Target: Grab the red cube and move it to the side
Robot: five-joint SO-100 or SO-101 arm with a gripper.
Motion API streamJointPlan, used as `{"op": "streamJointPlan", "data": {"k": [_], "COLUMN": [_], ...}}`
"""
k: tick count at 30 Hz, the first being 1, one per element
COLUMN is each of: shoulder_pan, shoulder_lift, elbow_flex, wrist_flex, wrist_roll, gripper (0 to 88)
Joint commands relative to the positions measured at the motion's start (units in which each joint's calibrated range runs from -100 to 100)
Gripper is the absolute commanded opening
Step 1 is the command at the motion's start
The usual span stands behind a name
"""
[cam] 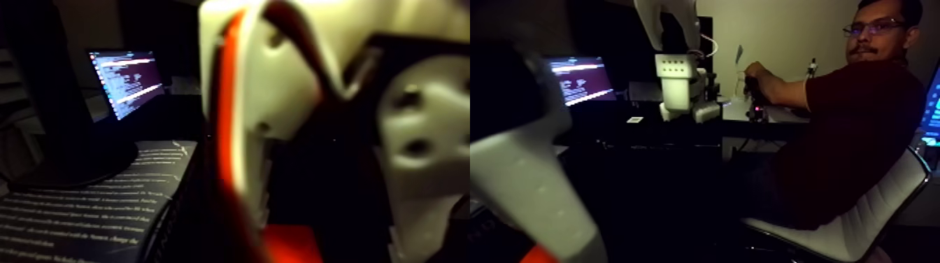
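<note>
Cube (290, 245) first: in the fixed view's left half we see its smooth red-orange top at the bottom edge, just under the gripper (325, 238) and between two blurry white plastic fingers (412, 133). Jaws look spread wider than the cube, not touching it as far as we can tell. Right half: a red corner shows beside one finger; a person (850, 119) sits well off from the cube.
</note>
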Motion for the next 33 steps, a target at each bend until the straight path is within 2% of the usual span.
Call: {"op": "streamJointPlan", "data": {"k": [1, 27, 33], "shoulder_pan": [0.3, 0.1, 0.1], "shoulder_lift": [-0.9, -0.6, -0.9], "elbow_flex": [-0.7, 1.4, 3.7], "wrist_flex": [0.5, -2.8, -2.8], "wrist_roll": [-0.1, 0.2, 1.5], "gripper": [31.7, 31.6, 31.6]}}
